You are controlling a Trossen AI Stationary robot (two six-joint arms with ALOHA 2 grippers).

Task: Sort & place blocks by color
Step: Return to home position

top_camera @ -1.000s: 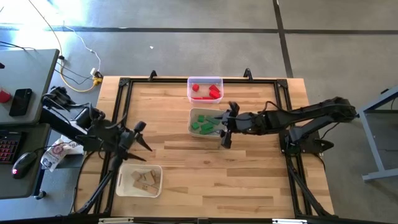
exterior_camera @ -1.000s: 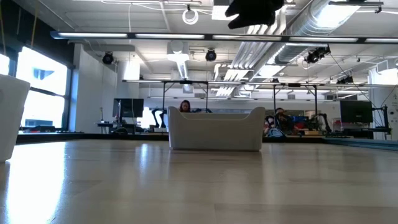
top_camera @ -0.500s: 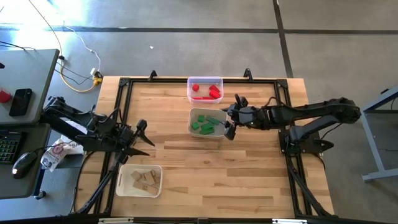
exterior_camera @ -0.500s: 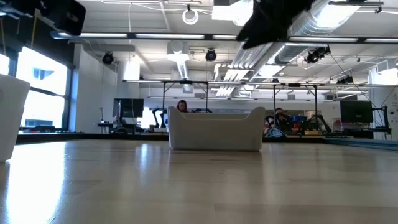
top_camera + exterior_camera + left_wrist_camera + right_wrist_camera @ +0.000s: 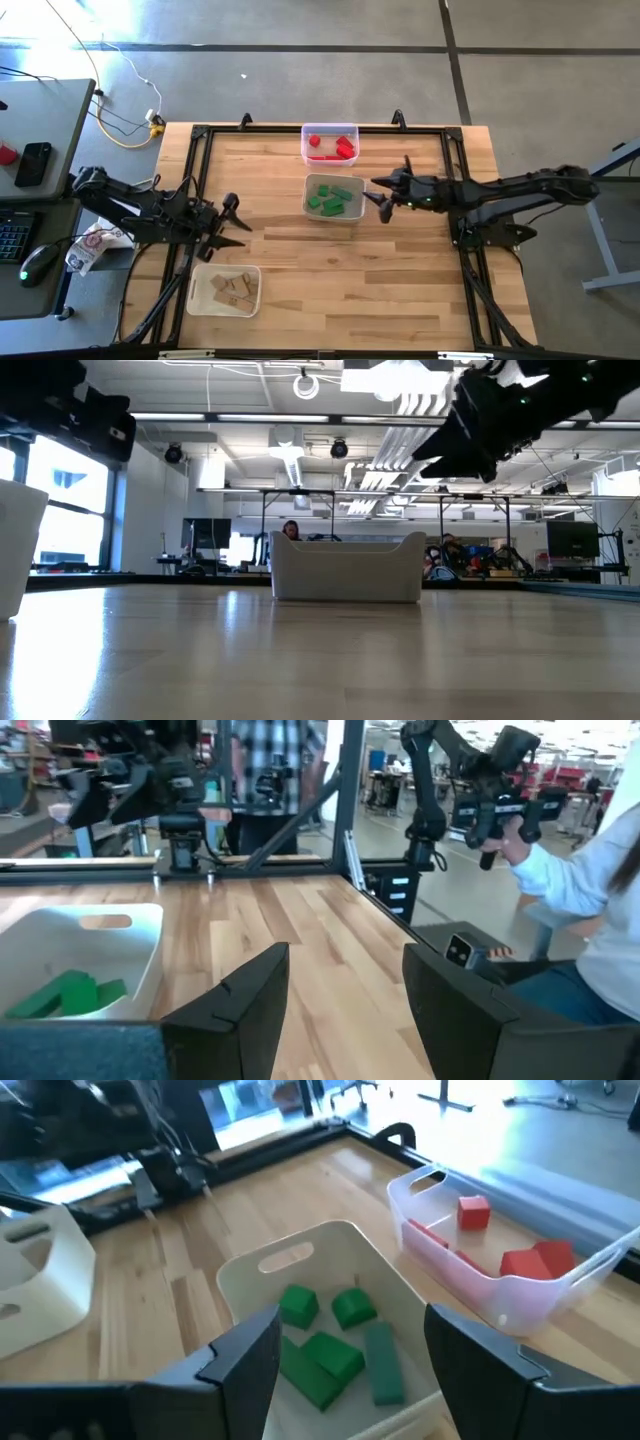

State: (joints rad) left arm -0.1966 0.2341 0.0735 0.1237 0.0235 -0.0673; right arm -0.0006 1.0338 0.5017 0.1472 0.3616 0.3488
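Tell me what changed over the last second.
The right gripper, open and empty, drew back off the middle white tray toward its own side. The left gripper, also open, came down and a little sideways. Green blocks, red blocks and wood blocks stayed in their trays.

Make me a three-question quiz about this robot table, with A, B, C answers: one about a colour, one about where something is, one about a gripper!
1. What colour are the blocks in the clear tray? A. red B. green C. wood
2. Where are the green blocks? A. clear tray B. middle white tray C. on the floor
3. How is the right gripper? A. shut on a block B. open, empty C. shut, empty

1 A: red blocks show inside it.
2 B: they lie in that tray.
3 B: its fingers stand apart, nothing between; the left gripper is open too.
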